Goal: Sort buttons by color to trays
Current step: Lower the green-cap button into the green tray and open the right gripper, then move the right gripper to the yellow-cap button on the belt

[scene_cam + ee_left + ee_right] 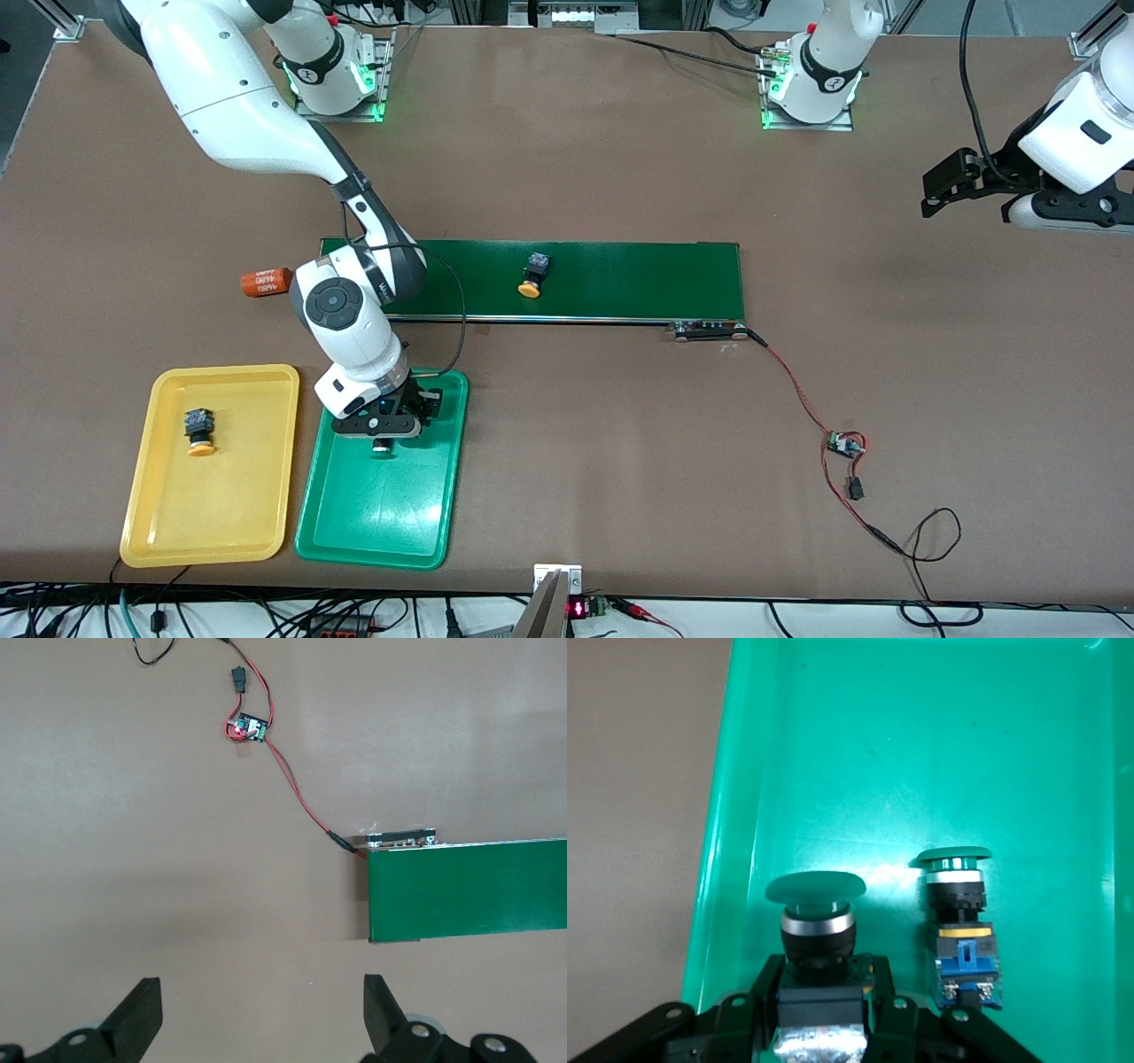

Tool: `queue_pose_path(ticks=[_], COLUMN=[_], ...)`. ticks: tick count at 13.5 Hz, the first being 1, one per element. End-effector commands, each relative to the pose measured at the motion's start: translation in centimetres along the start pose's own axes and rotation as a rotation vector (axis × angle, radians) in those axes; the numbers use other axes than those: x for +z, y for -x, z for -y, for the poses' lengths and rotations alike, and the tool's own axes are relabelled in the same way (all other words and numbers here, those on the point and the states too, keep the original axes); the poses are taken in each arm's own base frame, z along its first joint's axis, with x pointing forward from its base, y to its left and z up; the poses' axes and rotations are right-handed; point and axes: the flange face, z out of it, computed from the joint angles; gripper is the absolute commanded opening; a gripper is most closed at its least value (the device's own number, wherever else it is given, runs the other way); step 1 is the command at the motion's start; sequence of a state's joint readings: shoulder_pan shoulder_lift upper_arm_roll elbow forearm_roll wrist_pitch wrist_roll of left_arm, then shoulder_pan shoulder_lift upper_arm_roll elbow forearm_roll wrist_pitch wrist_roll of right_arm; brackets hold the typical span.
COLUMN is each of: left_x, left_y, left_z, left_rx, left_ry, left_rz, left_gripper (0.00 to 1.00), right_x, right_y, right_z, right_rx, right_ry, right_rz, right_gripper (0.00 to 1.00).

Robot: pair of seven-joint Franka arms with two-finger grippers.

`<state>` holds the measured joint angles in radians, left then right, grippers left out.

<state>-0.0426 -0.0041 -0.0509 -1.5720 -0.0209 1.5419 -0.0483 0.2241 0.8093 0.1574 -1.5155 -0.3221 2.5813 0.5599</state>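
four push-button switches are accounted for. one yellow-orange capped button with a black body [199, 431] lies in the shallow yellow plastic tray [159, 532], at the right arm's end of the brown worktop [620, 461]. one green-capped button with a blue-and-black body [961, 930] lies on its side in the shallow green plastic tray [372, 523], just beside the yellow one. a second green-capped button [815, 921] sits between the fingers [766, 979] of the right gripper [383, 437], which is low over the green tray's end farther from the front camera. the fingers stand narrow on either side of the button's dark body; whether they grip it or have just let go cannot be told.

one yellow-orange capped button [532, 274] lies on the long dark-green conveyor belt [638, 279], unsorted.

the left gripper [970, 182] waits in the air over the left arm's end of the worktop, fingers [133, 1019] wide apart and empty.

judgement: two placed, a third at the point of delivery, one left for the yellow tray. an orange cylinder with white numbers [266, 282] beside the belt is not part of the sort.
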Motion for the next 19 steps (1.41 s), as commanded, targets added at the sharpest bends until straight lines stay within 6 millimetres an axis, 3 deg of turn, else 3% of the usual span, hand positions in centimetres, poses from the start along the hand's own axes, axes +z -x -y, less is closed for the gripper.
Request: queue_pose_path(ticks=[1,3,6,12,16,19], left_x=[-0.6,-0.6,-0.6,-0.5,-0.6,-0.6], left_y=[-0.1,-0.1,-0.1,-0.1,-0.1,0.0], left_z=[-0.4,-0.4,-0.3,-0.4,-0.3,-0.3], left_rx=[0.001,0.001,-0.001,0.000,-0.001,0.001], left_ry=[0.018,0.019,0.019,0.017,0.019,0.019], left_rz=[0.006,0.006,0.006,0.009,0.007,0.009], left_gripper=[1.00,1.00,1.00,1.00,1.00,1.00], right_x=[-0.1,-0.6,-2.7,-11.3,-15.4,-17.4], right_y=[-0.4,-0.5,-0.3,4.9,9.5,11.6], right_z=[0.7,0.9,1.1,-1.3,-0.9,1.2], right_rx=[-0.006,-0.012,-0.015,-0.012,0.105,0.169], right_ry=[-0.008,-0.009,-0.006,0.139,0.072,0.065], right_rz=[-0.017,-0.023,-0.024,0.148,0.242,0.229], right_gripper=[0.87,1.00,1.00,1.00,1.00,1.00])
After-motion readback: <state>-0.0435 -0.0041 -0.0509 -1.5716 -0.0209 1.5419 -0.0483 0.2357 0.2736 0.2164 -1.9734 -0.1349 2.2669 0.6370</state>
